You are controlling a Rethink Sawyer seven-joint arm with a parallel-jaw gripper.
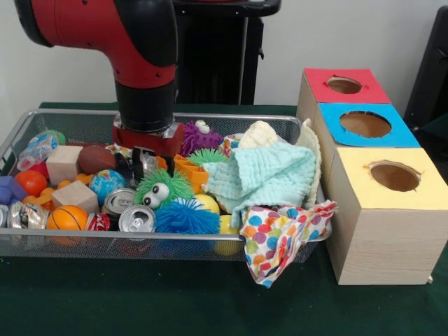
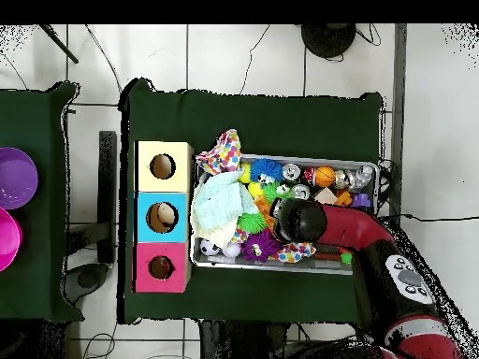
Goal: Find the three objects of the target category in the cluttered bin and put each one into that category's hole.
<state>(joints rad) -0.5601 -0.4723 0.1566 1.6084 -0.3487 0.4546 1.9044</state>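
Many fuzzy balls, dented cans and wooden blocks crowd the wire bin point(image 1: 294, 126); claw point(image 1: 143, 164) state unclear.

This is a robotics lab. A red and black arm point(image 1: 133, 49) reaches down over a worktop point(image 1: 140, 301) draped in green cloth, where a wire bin point(image 1: 84, 241) of assorted toys, cans and cloths sits beside three wooden boxes point(image 2: 162, 216) with red, blue and yellow tops, each cut with a round hole. From above, cables point(image 2: 253, 56) trail across a pale tiled floor point(image 2: 430, 112), and a second green table point(image 2: 37, 122) carries purple and pink bowls point(image 2: 14, 178).
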